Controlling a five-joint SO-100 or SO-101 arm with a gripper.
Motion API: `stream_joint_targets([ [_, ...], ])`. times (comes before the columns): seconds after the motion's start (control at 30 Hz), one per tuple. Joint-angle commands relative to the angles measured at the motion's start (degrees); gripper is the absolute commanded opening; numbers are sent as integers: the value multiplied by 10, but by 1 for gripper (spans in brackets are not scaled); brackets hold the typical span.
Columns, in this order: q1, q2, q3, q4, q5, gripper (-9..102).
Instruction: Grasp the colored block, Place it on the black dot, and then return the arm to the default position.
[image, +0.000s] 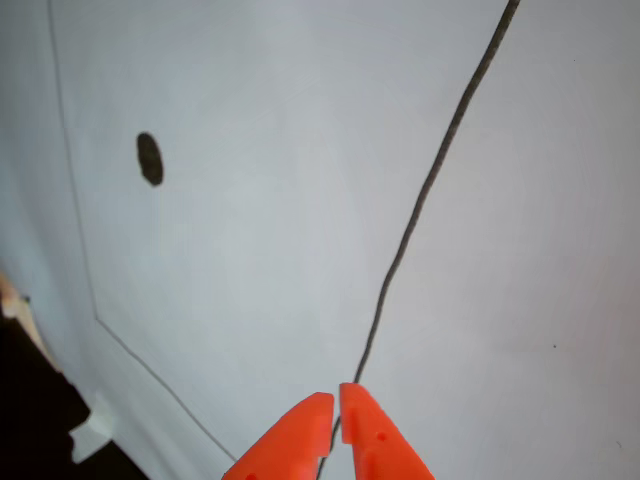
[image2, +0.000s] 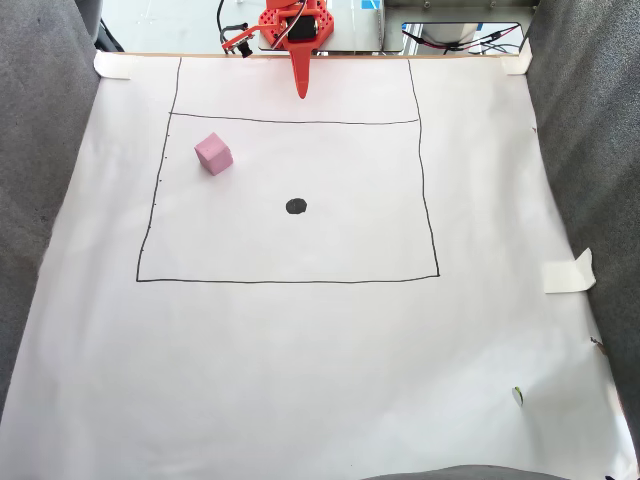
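The end effector enters the other view from the bottom edge as two bright orange pointed jaws, pressed together with only a hairline slit between them. They grip nothing and no object lies between or against them. Their tips point up the frame over white paper, just beside the lower end of a thick dark drawn line that runs up to the top right. A thinner drawn line descends the left side and bends toward the bottom centre. The black dot shows here as a dark oval in the upper left, well apart from the jaw tips.

In the fixed view the arm sits folded at the top centre, at the far edge of the paper-covered tabletop. Its orange end effector hangs as a single narrow point aimed down the frame, the tip ending just above the upper horizontal line of the drawn rectangle. Whether the tip touches the paper cannot be told.

The colored block, a pale pink cube, rests on the paper inside the rectangle near its upper left corner, turned slightly out of line with the drawn edges. It is well apart from the end effector, to the lower left of it in this view. The black dot lies near the middle of the rectangle, lower right of the block and separate from it, with bare paper between them.
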Motion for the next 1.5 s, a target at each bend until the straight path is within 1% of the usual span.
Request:
stream_joint_targets([
  [0.0, 2, 4, -4, 1, 4, 0],
  [0.47, 3, 4, -4, -6, 11, 0],
  [0.57, 11, 1, -54, 10, 34, 0],
  [0.67, 35, -79, -139, 10, 60, 0],
  [0.83, 81, -290, -264, -33, 100, 0],
  [1.03, 160, -506, -435, -6, 179, 0],
  [1.27, 256, -686, -562, -28, 204, 0],
  [1.3, 266, -707, -583, -24, 207, 0],
  [1.47, 310, -812, -705, 52, 225, 0],
])
